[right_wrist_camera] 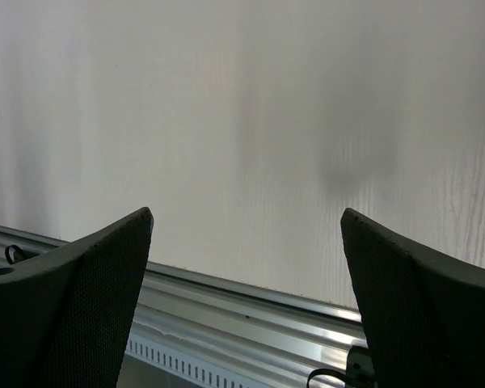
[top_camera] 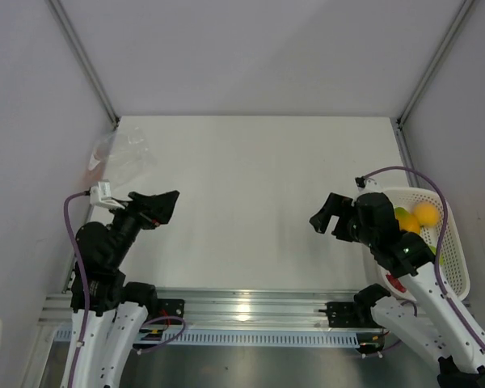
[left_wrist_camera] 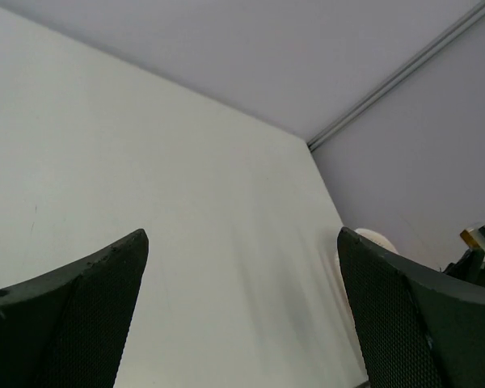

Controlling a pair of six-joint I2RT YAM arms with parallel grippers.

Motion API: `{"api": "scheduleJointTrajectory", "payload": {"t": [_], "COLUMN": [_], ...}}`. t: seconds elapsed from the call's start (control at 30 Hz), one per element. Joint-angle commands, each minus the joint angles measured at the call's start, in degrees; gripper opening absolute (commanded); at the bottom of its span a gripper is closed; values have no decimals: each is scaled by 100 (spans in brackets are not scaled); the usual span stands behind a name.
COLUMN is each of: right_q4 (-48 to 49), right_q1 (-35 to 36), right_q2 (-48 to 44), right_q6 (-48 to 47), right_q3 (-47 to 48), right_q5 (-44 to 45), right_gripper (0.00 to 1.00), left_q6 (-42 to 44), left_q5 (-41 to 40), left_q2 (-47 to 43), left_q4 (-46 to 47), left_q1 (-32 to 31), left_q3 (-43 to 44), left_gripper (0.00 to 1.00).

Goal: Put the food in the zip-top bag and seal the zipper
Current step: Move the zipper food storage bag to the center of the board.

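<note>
the counter (top_camera: 250,186) fills mid-frame. at right, the white mesh basket (top_camera: 459,259) keeps the food (top_camera: 424,213) from rolling; the zip-top bag (top_camera: 121,158) lies crumpled upper left. left gripper (top_camera: 158,208) and right gripper (top_camera: 326,216) hang wide open, holding nothing, likely poised to start.

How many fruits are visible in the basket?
5, in the white basket: a yellow-orange fruit at its far end, an orange fruit just nearer, a lime green fruit beside them, a green one and a red one nearer. The right arm may hide more.

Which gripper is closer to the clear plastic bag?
Left. The left gripper hovers just in front of the bag at the far-left corner; the right gripper is across the table, beside the white basket.
</note>
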Motion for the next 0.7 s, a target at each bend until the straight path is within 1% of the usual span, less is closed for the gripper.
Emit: {"api": "scheduleJointTrajectory", "payload": {"t": [0.0,0.1,0.17,0.23,0.27,0.3,0.33,0.37,0.4,0.43,0.47,0.53,0.57,0.6,0.63,0.67], "right_q4": [-20,111,208,392,445,542,577,612,648,726,771,867,998,1034,1061,1078], "right_q1": [-58,-50,-50,-50,-41,-24,3,12,55,73,73,91,108,108,100,100], "right_q2": [361,477,582,687,731,766,863,898,933,960,995,1013,1022,1022,1022,1030], "right_q6": [-185,-238,-247,-247,-229,-194,-194,-177,-176,-176,-168,-168,-159,-159,-167,-168], "right_q3": [289,316,316,298,290,290,290,290,290,290,263,237,193,193,167,158], "right_q5": [14,-162,-443,-749,-830,-883,-953,-971,-971,-988,-1058,-1155,-1269,-1270,-1339,-1358], "right_gripper": [99,99,99,99,99,99,99,99,100,99,100,99,99,99,99,99], "left_q6": [134,90,160,370,432,494,520,555,617,626,626,521,416,415,258,74], "left_q5": [100,-57,-285,-523,-872,-1076,-1234,-1680,-1867,-2043,-2314,-2614,-2825,-2827,-2896,-2923], "left_q2": [96,87,210,639,850,1304,1535,1755,1966,2360,2546,2880,3387,3392,3548,3733], "left_q4": [-588,-579,-649,-912,-1026,-1280,-1343,-1370,-1318,-1031,-854,-485,857,871,1236,1492], "left_q1": [-20,-11,-2,6,6,15,24,24,33,33,50,103,129,130,156,208], "left_q3": [31,-67,-15,335,555,679,872,1030,1058,1058,980,874,604,601,331,276], "left_gripper": [100,99,99,100,99,99,100,99,100,99,99,99,99,99,99,100]}}
